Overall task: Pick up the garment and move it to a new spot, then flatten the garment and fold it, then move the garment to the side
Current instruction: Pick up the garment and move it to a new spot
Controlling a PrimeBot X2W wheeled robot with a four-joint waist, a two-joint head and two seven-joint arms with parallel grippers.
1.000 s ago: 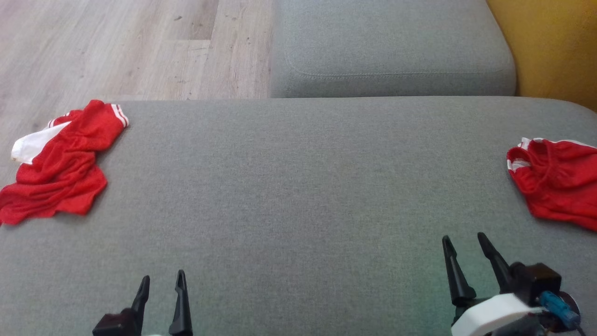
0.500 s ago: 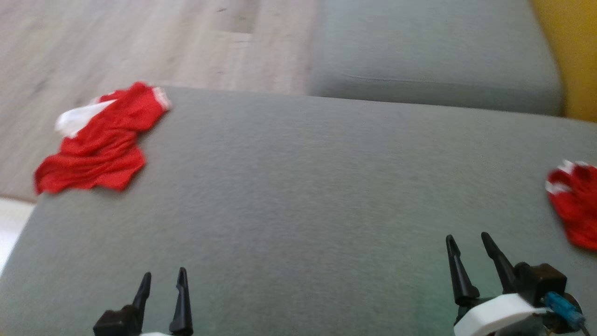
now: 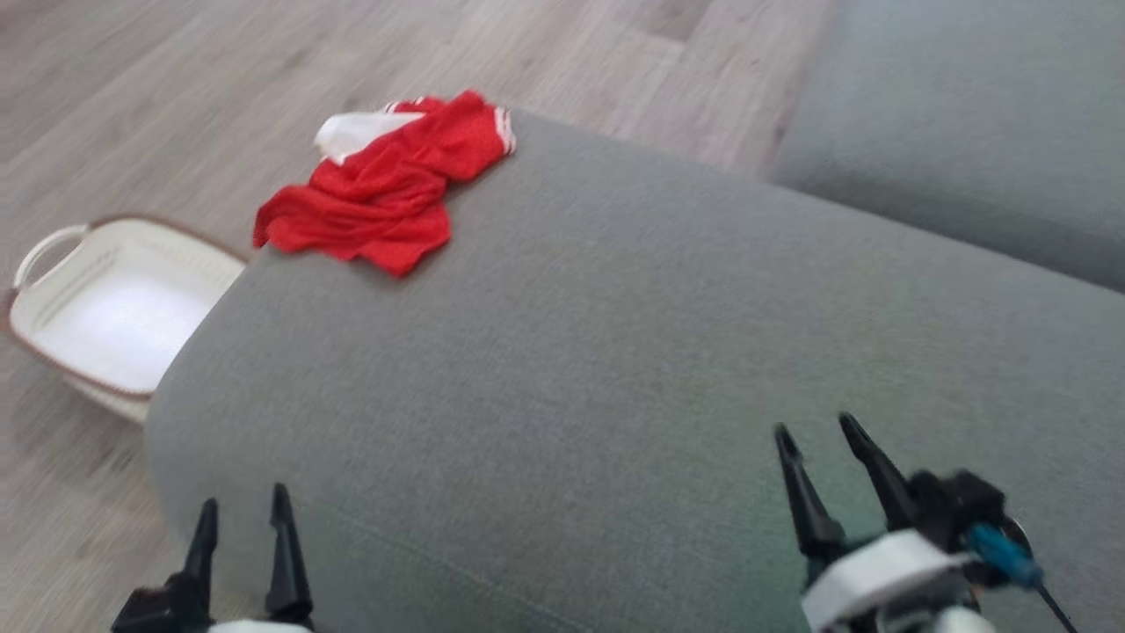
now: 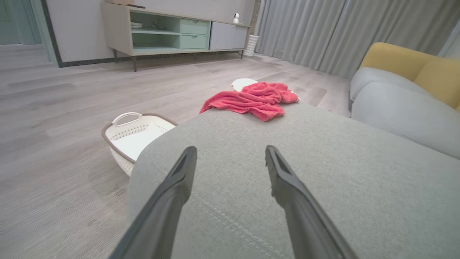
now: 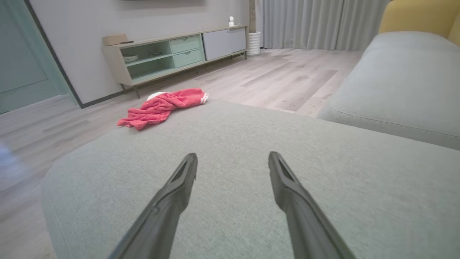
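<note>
Cam swung left, cloth hasn't budged | white plastic basket w/ brown rim [image 3: 88,387] on floor | left gripper [image 3: 243,497] spread wide, holding nothing | crumpled red mesh garment w/ white trim [image 3: 378,198] on grey fabric cushion's [image 3: 615,352] far left corner | right gripper [image 3: 815,425] spread wide, empty too

No text, label, brand, number or sign can be read in any view. The crumpled red mesh garment with white trim [image 3: 383,186], far ahead and left of the jaws, shows stripes only, no legible print. The white perforated plastic basket [image 3: 123,316], on the floor left of the jaws, is too blurred to show any marking.
</note>
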